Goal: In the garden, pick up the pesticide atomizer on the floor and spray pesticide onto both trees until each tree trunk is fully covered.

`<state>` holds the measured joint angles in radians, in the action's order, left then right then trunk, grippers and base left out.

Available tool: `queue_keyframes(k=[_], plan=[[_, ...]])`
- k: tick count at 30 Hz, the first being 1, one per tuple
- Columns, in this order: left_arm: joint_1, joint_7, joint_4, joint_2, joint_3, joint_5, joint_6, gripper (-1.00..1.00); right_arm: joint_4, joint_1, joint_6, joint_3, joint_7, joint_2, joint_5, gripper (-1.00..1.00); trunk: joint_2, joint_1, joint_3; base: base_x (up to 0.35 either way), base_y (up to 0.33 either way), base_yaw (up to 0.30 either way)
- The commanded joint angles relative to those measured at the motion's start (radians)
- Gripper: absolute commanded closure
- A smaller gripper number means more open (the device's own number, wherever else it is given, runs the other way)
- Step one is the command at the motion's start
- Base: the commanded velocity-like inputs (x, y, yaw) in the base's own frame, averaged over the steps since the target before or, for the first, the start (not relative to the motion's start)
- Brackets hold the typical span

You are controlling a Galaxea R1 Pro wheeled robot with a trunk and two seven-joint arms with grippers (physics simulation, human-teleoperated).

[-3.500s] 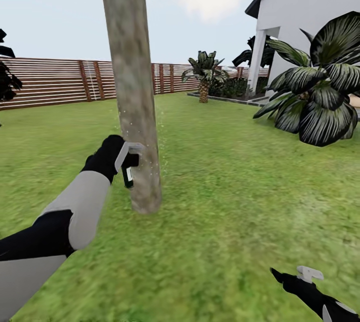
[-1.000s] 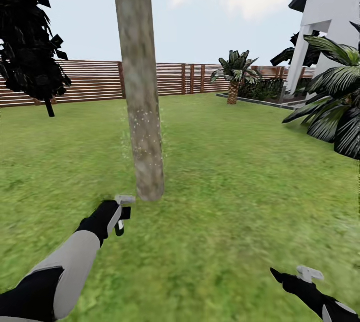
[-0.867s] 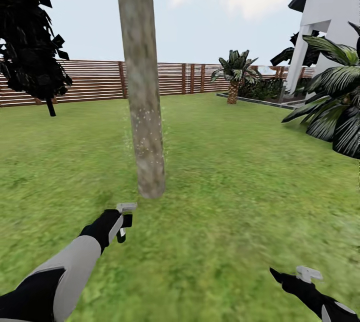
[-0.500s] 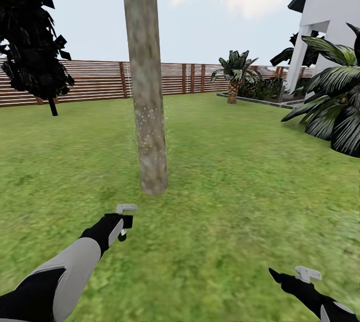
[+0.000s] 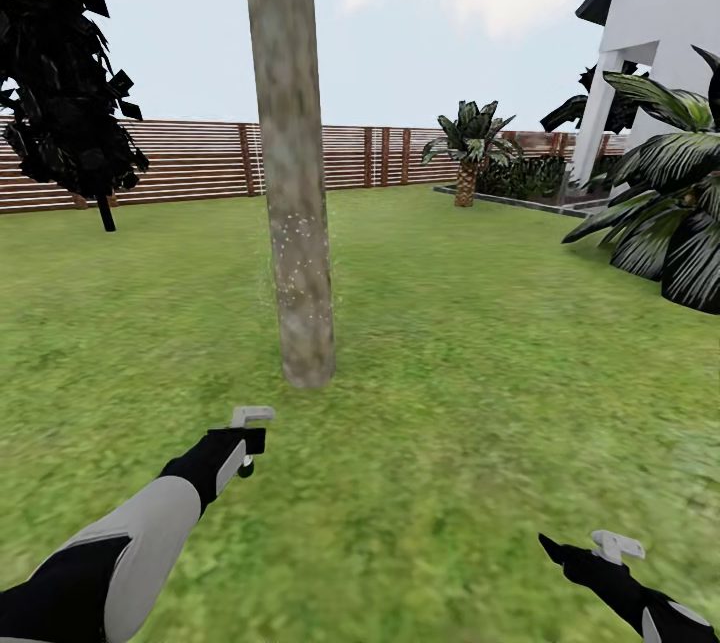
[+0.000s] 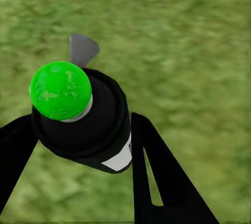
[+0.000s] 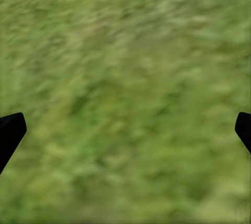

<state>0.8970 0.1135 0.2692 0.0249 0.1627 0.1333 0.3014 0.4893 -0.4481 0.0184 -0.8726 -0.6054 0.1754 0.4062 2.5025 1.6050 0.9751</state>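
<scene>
We see a near tree trunk point(image 5: 292, 183) (speckled white low down) on grass point(image 5: 480, 343). Left gripper point(image 5: 243, 441) clamps one pesticide atomizer point(image 6: 83, 117), short of the trunk; right gripper point(image 5: 590, 551) spread, empty.

We see flat, even daylight under a pale, lightly clouded sky point(image 5: 400, 33), with no clear direction to the light. The tree trunk point(image 5: 292, 173) throws no distinct shadow on the grass point(image 5: 470, 343), which is smeared and soft up close and cleaner toward the fence point(image 5: 190, 158). In both wrist views the lawn is a blurred green wash, while the black fingers point(image 7: 10, 130) stay crisp-edged. The green cap point(image 6: 60, 89) shows a soft sheen, no hard glare.
</scene>
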Motion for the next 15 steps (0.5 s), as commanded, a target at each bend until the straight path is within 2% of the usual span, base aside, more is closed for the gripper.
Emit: queue_keyframes(k=[1, 3, 5, 6, 7, 8, 9, 10, 11, 13, 14, 15], plan=[[-0.012, -0.007, -0.014, 0.0, -0.001, 0.002, -0.011, 1.0, 0.002, 0.0, 0.001, 0.002, -0.001, 0.001, 0.001, -1.0, 0.0, 0.0, 0.0, 0.0, 0.0, 0.0], [-0.04, -0.037, -0.038, 0.0, -0.006, 0.003, -0.048, 1.0, 0.002, 0.0, 0.004, 0.005, -0.004, 0.002, 0.003, -1.0, 0.0, 0.0, 0.0, 0.0, 0.0, 0.0], [-0.06, -0.11, -0.055, -0.004, -0.041, 0.004, -0.077, 1.0, 0.008, 0.0, 0.007, 0.008, -0.007, 0.002, 0.005, -1.0, 0.0, 0.0, 0.0, 0.0, 0.0, 0.0], [-0.067, -0.161, -0.062, -0.008, -0.077, 0.009, -0.083, 1.0, 0.011, -0.001, 0.007, 0.019, -0.008, 0.003, 0.005, -1.0, 0.0, 0.0, 0.0, 0.0, 0.0, 0.0], [-0.073, -0.214, -0.067, -0.011, -0.124, 0.019, -0.086, 1.0, 0.015, -0.001, 0.008, 0.047, -0.009, 0.004, 0.006, -1.0, 0.0, 0.0, 0.0, 0.0, 0.0, 0.0], [-0.077, -0.261, -0.07, -0.015, -0.172, 0.031, -0.089, 1.0, 0.022, -0.001, 0.009, 0.094, -0.009, 0.005, 0.006, -1.0, 0.0, 0.0, 0.0, 0.0, 0.0, 0.0], [-0.081, -0.3, -0.072, -0.017, -0.212, 0.042, -0.091, 1.0, 0.033, -0.001, 0.009, 0.157, -0.009, 0.005, 0.006, -1.0, 0.0, 0.0, 0.0, 0.0, 0.0, 0.0], [-0.088, -0.346, -0.074, -0.019, -0.251, 0.053, -0.093, 1.0, 0.045, -0.001, 0.011, 0.248, -0.01, 0.006, 0.005, -1.0, 0.0, 0.0, 0.0, 0.0, 0.0, 0.0], [-0.092, -0.373, -0.075, -0.02, -0.266, 0.059, -0.093, 1.0, 0.051, -0.001, 0.012, 0.303, -0.011, 0.007, 0.005, -1.0, 0.0, 0.0, 0.0, 0.0, 0.0, 0.0], [-0.096, -0.457, -0.074, -0.021, -0.297, 0.082, -0.094, 1.0, 0.059, -0.001, 0.014, 0.394, -0.014, 0.007, 0.004, -1.0, 0.0, 0.0, 0.0, 0.0, 0.0, 0.0], [-0.097, -0.491, -0.073, -0.022, -0.317, 0.098, -0.095, 1.0, 0.061, -0.001, 0.015, 0.412, -0.024, 0.006, 0.004, -1.0, 0.0, 0.0, 0.0, 0.0, 0.0, 0.0], [-0.098, -0.539, -0.072, -0.022, -0.353, 0.128, -0.095, 1.0, 0.061, -0.001, 0.016, 0.429, -0.053, 0.004, 0.004, -1.0, 0.0, 0.0, 0.0, 0.0, 0.0, 0.0]])
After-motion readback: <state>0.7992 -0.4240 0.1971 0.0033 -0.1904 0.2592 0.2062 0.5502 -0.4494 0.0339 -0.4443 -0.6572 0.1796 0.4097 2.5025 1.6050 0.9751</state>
